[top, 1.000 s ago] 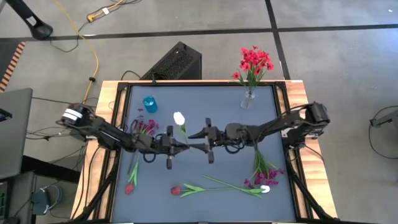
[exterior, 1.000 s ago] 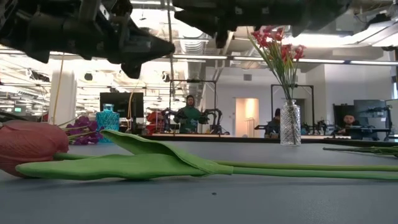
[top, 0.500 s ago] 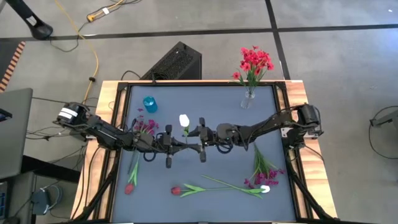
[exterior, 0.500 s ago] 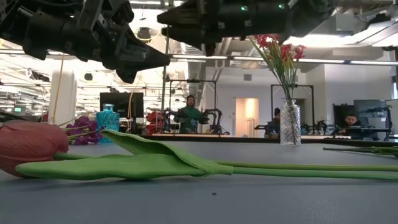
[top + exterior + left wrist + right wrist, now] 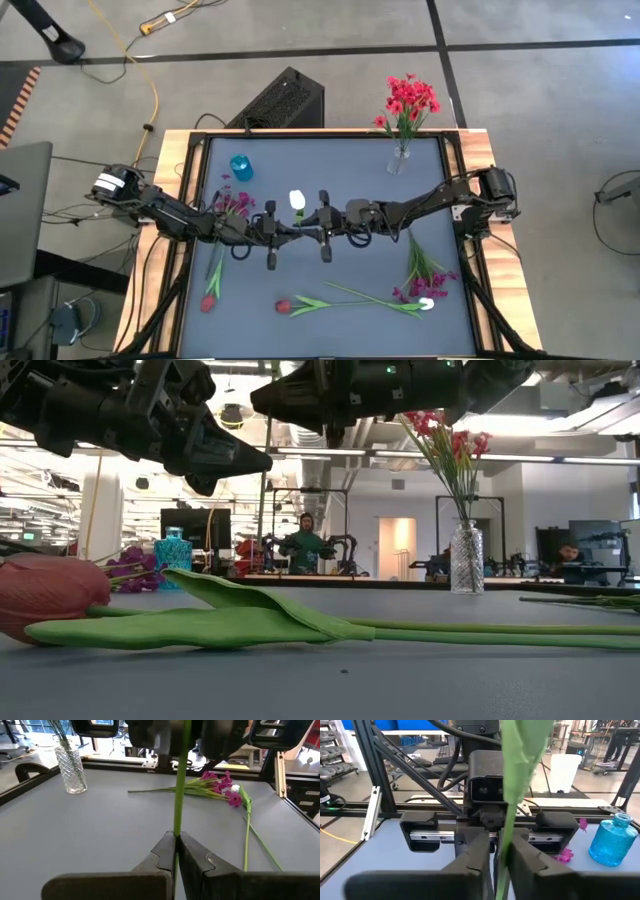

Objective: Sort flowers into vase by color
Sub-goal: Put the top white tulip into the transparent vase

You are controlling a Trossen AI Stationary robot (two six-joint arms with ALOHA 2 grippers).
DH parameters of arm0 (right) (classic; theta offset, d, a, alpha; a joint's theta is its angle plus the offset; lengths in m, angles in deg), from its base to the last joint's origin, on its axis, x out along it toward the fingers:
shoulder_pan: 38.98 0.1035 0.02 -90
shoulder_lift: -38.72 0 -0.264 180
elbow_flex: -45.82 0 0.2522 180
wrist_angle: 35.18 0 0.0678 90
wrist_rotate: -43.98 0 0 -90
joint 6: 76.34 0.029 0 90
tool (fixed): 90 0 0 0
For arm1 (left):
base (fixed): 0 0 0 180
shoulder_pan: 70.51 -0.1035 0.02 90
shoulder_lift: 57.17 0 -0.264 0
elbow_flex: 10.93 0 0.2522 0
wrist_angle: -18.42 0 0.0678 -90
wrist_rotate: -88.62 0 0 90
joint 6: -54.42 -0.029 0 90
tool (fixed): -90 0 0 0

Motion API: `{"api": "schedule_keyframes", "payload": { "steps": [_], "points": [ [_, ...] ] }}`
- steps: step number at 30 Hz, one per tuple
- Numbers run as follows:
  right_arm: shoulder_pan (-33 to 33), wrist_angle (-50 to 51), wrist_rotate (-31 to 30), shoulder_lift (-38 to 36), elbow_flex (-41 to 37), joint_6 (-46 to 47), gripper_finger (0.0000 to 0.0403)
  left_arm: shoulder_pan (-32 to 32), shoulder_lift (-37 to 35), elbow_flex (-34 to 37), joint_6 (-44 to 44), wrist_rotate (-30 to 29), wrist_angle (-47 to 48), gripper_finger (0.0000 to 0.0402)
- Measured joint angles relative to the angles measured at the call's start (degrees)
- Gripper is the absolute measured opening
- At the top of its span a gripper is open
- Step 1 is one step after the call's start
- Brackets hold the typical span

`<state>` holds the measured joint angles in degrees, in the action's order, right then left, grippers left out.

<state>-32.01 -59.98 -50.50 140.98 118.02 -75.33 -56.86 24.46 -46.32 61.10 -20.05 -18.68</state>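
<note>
Left gripper point(image 5: 176, 851) and right gripper point(image 5: 496, 851) both clasp the white flower point(image 5: 297, 201) stem (mid-table).

Bright, even light falls from the ceiling strip lights point(image 5: 330, 452), leaving only soft shadows on the grey table point(image 5: 350, 185). Up close, the red tulip point(image 5: 50, 595) blurs, and both arms overhead show as dark silhouettes against the glare.

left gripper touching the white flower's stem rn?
Touching. In the left wrist view, the left gripper fingers are shut on the white flower's green stem, which rises straight out from between them.
</note>
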Motion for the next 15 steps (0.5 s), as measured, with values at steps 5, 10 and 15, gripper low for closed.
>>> {"api": "schedule_keyframes", "payload": {
  "steps": [5, 10, 15],
  "points": [
    [-0.01, 0.46, -0.17, -0.05, 0.0, -0.31, 0.0025, 0.0, 0.0, 0.0, -0.47, -0.02, 0.09, 0.0001],
    [0.71, 6.19, -1.0, -4.66, -1.88, -1.4, 0.0025, 0.86, -0.04, -0.02, -1.94, 0.15, 0.58, 0.0034],
    [1.31, 13.08, -5.91, -16.54, -9.16, -1.51, 0.0025, 1.73, -0.43, -0.02, -3.16, -2.37, 3.36, 0.0093]
  ]
}}
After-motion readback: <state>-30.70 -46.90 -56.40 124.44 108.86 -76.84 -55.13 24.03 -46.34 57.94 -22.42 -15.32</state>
